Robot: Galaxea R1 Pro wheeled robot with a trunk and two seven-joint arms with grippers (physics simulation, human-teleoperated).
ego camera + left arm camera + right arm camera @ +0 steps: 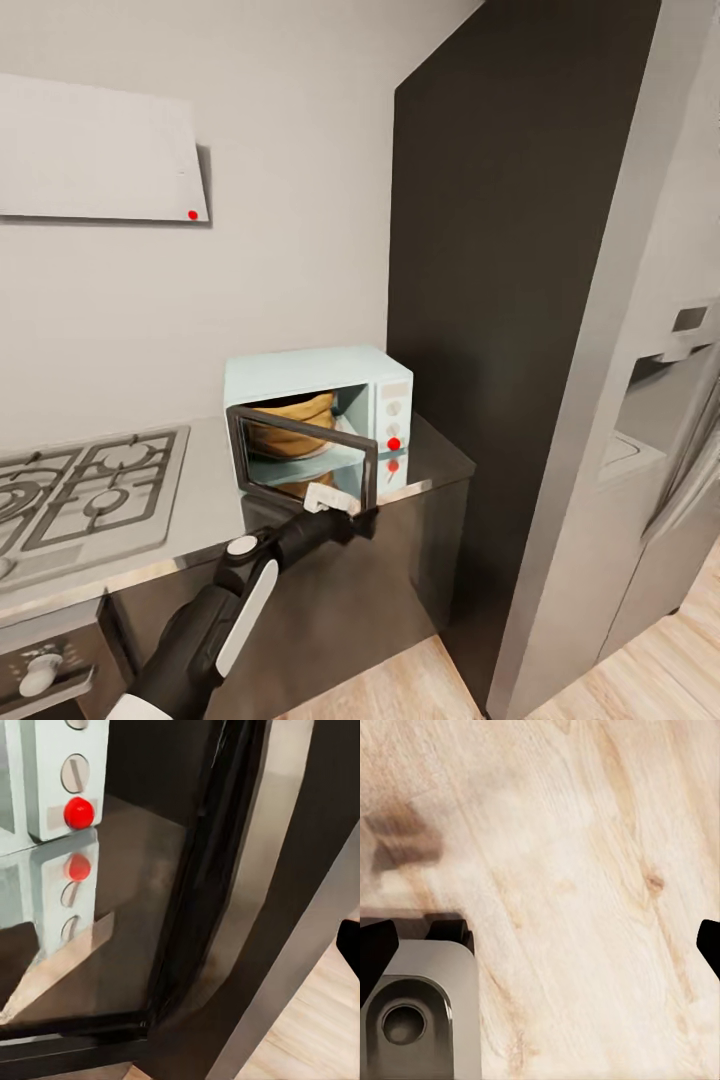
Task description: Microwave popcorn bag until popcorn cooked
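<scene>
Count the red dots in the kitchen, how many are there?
2: one red dot on the white panel on the wall, one red dot on the microwave, mirrored in the countertop. More may be hidden.

microwave [318, 400] on countertop [200, 500], at its right end | popcorn bag [292, 425] inside microwave, behind part-open door [300, 458] | gas hob [85, 490] left of microwave | refrigerator [640, 400] well right
</scene>
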